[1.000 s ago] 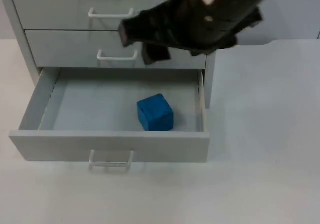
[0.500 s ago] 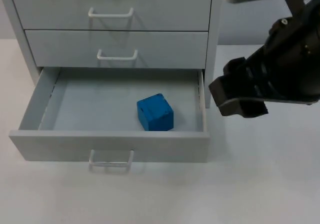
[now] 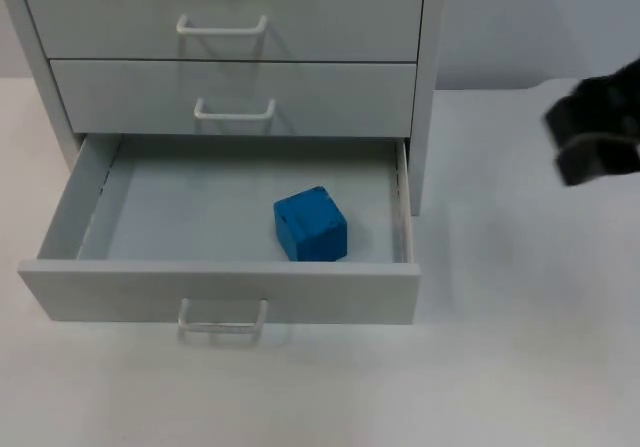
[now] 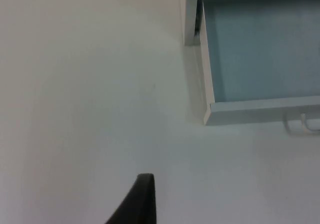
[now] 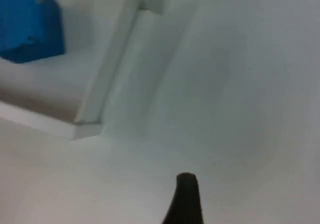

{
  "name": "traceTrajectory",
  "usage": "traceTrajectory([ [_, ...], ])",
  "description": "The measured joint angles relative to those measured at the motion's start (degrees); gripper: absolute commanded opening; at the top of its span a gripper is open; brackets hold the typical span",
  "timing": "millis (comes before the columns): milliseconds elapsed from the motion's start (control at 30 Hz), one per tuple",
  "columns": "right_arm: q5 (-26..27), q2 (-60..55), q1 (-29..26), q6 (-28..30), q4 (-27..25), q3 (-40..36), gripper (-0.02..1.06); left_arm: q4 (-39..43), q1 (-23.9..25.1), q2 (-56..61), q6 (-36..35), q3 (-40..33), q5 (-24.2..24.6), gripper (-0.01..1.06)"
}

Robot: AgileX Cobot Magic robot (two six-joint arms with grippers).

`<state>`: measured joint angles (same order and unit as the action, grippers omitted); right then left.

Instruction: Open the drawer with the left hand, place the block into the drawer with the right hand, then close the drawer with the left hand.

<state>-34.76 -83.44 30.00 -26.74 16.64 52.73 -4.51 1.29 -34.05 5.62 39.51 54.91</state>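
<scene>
The bottom drawer (image 3: 220,292) of the grey cabinet stands pulled out, its white handle (image 3: 222,319) facing the table's front. Inside it, right of the middle and near the front wall, a blue block (image 3: 311,224) rests on the drawer floor. My right gripper (image 3: 595,142) is out over the table by the right edge of the top view, well clear of the drawer. The right wrist view has the block (image 5: 31,23) and the drawer's side wall (image 5: 107,73). My left gripper (image 4: 142,204) hangs over bare table beside the drawer's front corner (image 4: 207,116).
The two upper drawers (image 3: 225,27) of the cabinet are shut, each with a white handle. The cabinet's right side panel (image 3: 424,87) borders open white table (image 3: 520,297). White table also lies in front of the drawer.
The right arm has swung from above the cabinet out to the right edge of the top view. The block and the drawer have stayed still.
</scene>
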Motion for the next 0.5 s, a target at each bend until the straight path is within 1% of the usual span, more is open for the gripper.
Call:
traceTrajectory([
  [100, -1.5, 0.0, -9.1, 9.9, -8.2, 0.0, 0.64, 0.0, 0.0, 0.0, 0.0, 0.0, 0.0, 1.05],
  [133, -1.7, 0.0, -10.7, 11.5, -9.0, 0.0, 0.64, 0.0, 0.0, 0.0, 0.0, 0.0, 0.0, 1.05],
  [167, -1.7, 0.0, -10.7, 11.5, -9.0, 0.0, 0.64, 0.0, 0.0, 0.0, 0.0, 0.0, 0.0, 1.05],
  [200, -2.7, 0.0, -15.1, 15.2, -12.0, 0.0, 0.64, 0.0, 0.0, 0.0, 0.0, 0.0, 0.0, 1.05],
  [233, -3.3, 0.1, -18.0, 17.8, -13.7, 0.0, 0.64, 0.0, 0.0, 0.0, 0.0, 0.0, 0.0, 1.05],
  [300, -4.6, 0.7, -22.8, 21.6, -15.8, 0.0, 0.64, 0.0, 0.0, 0.0, 0.0, 0.0, 0.0, 1.05],
  [333, -4.9, 1.1, -24.0, 22.3, -16.0, 0.0, 0.64, 0.0, 0.0, 0.0, 0.0, 0.0, 0.0, 1.05],
  [367, -4.9, 1.1, -24.0, 22.3, -16.0, 0.0, 0.64, 0.0, 0.0, 0.0, 0.0, 0.0, 0.0, 1.05],
  [433, -6.2, 3.4, -28.7, 24.0, -16.6, 0.0, 0.64, 0.0, 0.0, 0.0, 0.0, 0.0, 0.0, 1.05],
  [500, -7.5, 5.4, -30.9, 24.8, -16.6, 0.0, 0.64, 0.0, 0.0, 0.0, 0.0, 0.0, -0.1, 1.05],
])
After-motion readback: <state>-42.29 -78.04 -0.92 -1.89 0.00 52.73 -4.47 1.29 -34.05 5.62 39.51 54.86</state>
